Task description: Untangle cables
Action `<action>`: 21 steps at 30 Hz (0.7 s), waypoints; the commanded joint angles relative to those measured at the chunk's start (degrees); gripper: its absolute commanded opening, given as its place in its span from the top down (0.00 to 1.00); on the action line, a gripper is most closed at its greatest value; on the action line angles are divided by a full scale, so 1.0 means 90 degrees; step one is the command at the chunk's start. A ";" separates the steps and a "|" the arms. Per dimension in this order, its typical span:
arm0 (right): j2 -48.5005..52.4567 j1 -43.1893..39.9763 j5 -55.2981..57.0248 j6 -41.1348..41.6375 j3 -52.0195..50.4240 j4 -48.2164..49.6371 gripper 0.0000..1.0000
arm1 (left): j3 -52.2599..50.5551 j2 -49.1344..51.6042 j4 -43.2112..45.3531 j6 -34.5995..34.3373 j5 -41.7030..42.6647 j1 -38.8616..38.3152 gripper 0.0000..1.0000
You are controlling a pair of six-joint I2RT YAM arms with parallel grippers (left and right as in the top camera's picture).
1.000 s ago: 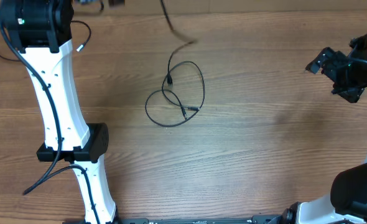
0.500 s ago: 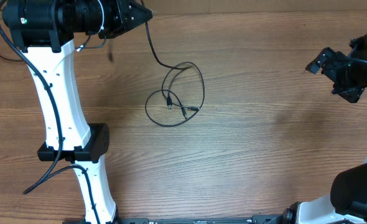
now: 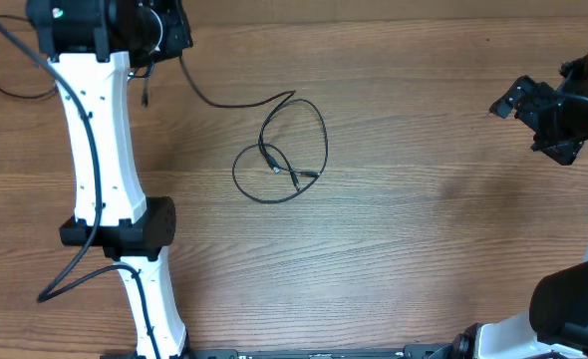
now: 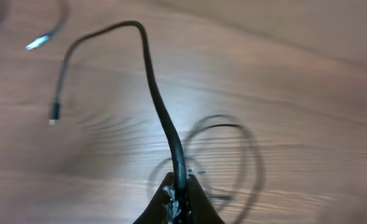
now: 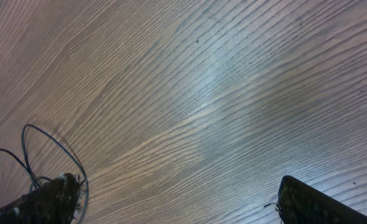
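My left pincer (image 4: 179, 200), clamped on one cable (image 4: 162, 112), had dragged it leftward from the loops (image 3: 274, 165). My right pincer (image 5: 177, 208) gaped wide, empty.

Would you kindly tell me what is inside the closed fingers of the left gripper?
The left gripper is shut on a thin black cable, which rises out of it, bends over and ends in a small plug. The stretch pinched inside the grip is hidden.

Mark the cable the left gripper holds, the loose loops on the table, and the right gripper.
held cable (image 4: 160, 115), left wrist view, its middle stretch.
loose loops (image 3: 326, 140), overhead view, right-hand arc of the upper loop.
right gripper (image 5: 174, 202), right wrist view, midway between its open fingertips.
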 commanded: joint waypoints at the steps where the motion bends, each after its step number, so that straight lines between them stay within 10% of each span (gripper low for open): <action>1: 0.0012 0.0005 -0.0002 -0.0024 0.0015 0.0017 0.00 | -0.0690 -0.0051 -0.0017 0.0182 -0.1008 0.0051 0.95; 6: 0.0012 0.0005 -0.0002 -0.0024 0.0015 0.0017 0.00 | -0.1523 -0.0051 -0.0012 0.0568 -0.0600 0.0083 0.96; 14: 0.0012 0.0005 -0.0002 -0.0024 0.0015 0.0019 0.00 | -0.2120 -0.0051 -0.0017 0.3410 0.3031 0.0041 0.96; 21: 0.0012 0.0005 -0.0002 -0.0024 0.0015 0.0019 0.00 | -0.2339 -0.0051 -0.0019 0.2786 0.2108 0.0027 0.87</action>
